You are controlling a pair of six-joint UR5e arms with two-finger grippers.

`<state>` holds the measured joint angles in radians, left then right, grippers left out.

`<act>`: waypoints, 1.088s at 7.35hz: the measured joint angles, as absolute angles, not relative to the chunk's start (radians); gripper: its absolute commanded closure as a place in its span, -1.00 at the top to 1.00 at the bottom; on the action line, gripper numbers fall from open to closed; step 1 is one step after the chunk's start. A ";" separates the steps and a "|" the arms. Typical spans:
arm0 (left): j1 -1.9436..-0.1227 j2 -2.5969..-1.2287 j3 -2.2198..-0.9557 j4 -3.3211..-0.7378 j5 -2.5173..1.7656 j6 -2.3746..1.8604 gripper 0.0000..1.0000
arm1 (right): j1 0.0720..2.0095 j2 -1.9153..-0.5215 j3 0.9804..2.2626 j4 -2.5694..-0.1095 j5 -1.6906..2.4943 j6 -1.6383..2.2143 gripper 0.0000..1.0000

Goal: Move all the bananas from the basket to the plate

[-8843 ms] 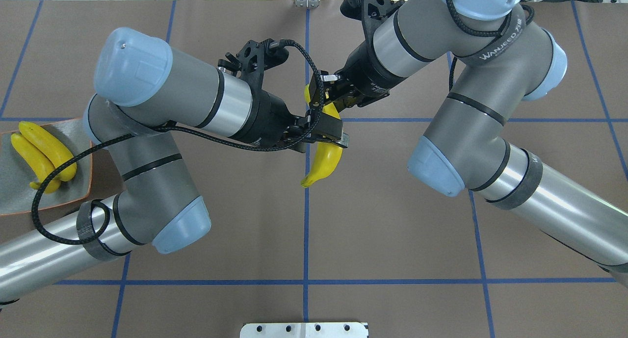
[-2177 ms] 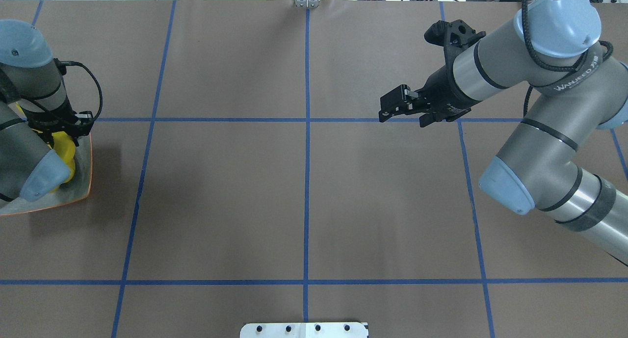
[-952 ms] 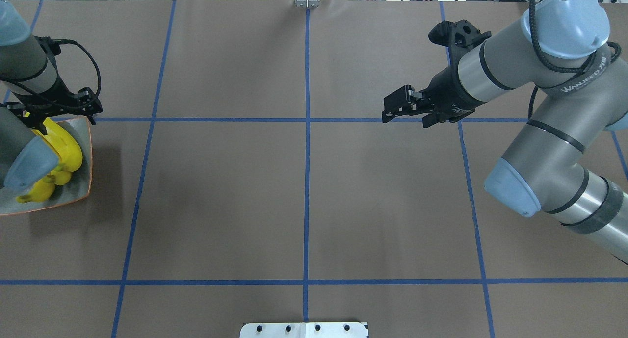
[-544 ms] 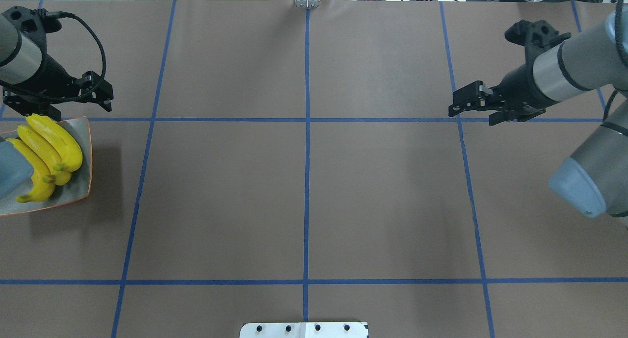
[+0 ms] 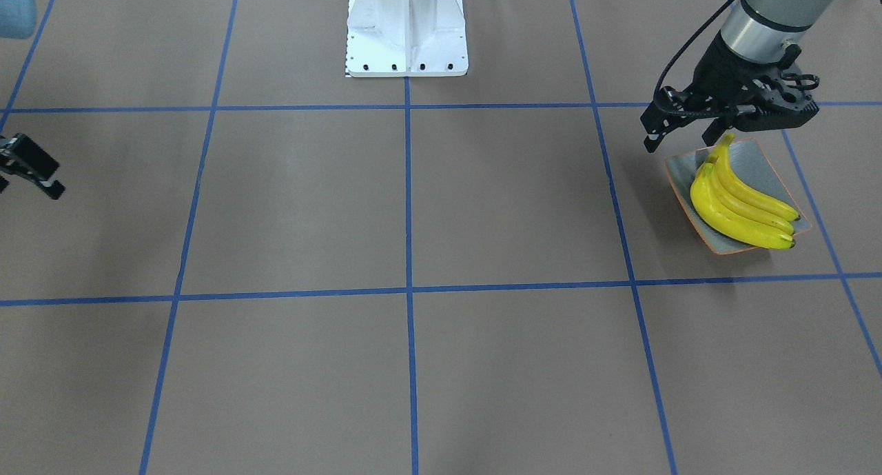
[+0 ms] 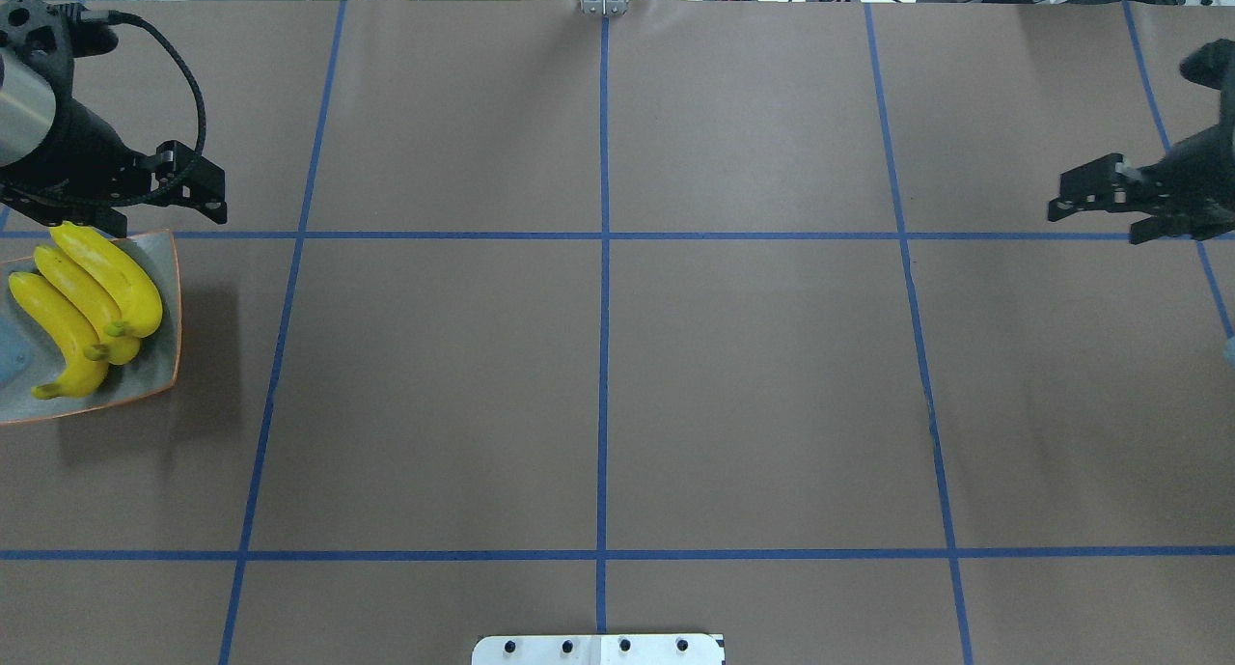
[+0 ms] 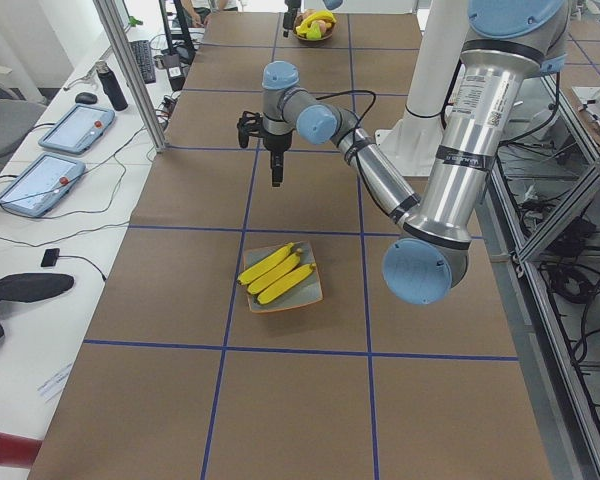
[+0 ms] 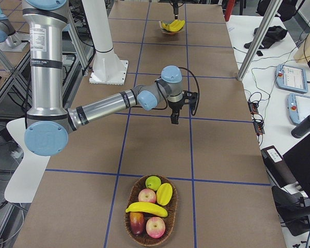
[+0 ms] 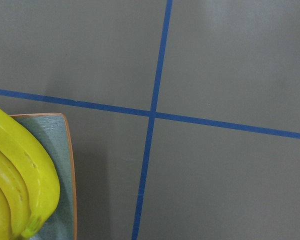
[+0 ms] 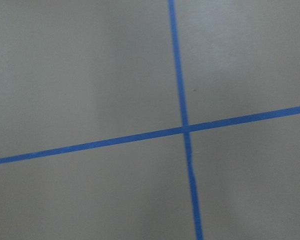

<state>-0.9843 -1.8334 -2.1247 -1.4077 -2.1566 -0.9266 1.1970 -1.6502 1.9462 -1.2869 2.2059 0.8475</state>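
Three bananas (image 6: 87, 303) lie side by side on the plate (image 6: 154, 375) at the desk's left end, and the left fingers (image 6: 205, 180) hang spread and empty above the desk near it. One more banana (image 8: 146, 208) rests among apples (image 8: 147, 196) in the basket (image 8: 127, 217) at the opposite end, its long axis across the desk. The right fingers (image 6: 1085, 184), spread and empty as far as I can judge, are much nearer; the basket lies outward from them, toward the right end.

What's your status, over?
Left gripper open, above plate edge. Right gripper open, empty. Three bananas on plate, one banana in basket. No obstruction seen.
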 measured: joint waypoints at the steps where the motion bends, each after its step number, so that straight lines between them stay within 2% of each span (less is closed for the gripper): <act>1: -0.985 -1.826 -2.130 -1.407 -2.165 -0.913 1.00 | 1.263 -1.715 1.931 -1.287 2.206 0.724 1.00; 5: -0.983 -1.822 -2.126 -1.408 -2.170 -0.909 1.00 | 1.474 -1.884 1.810 -1.289 2.196 0.287 1.00; 8: -0.978 -1.823 -2.122 -1.409 -2.168 -0.918 1.00 | 1.503 -1.956 1.755 -1.286 2.120 0.098 1.00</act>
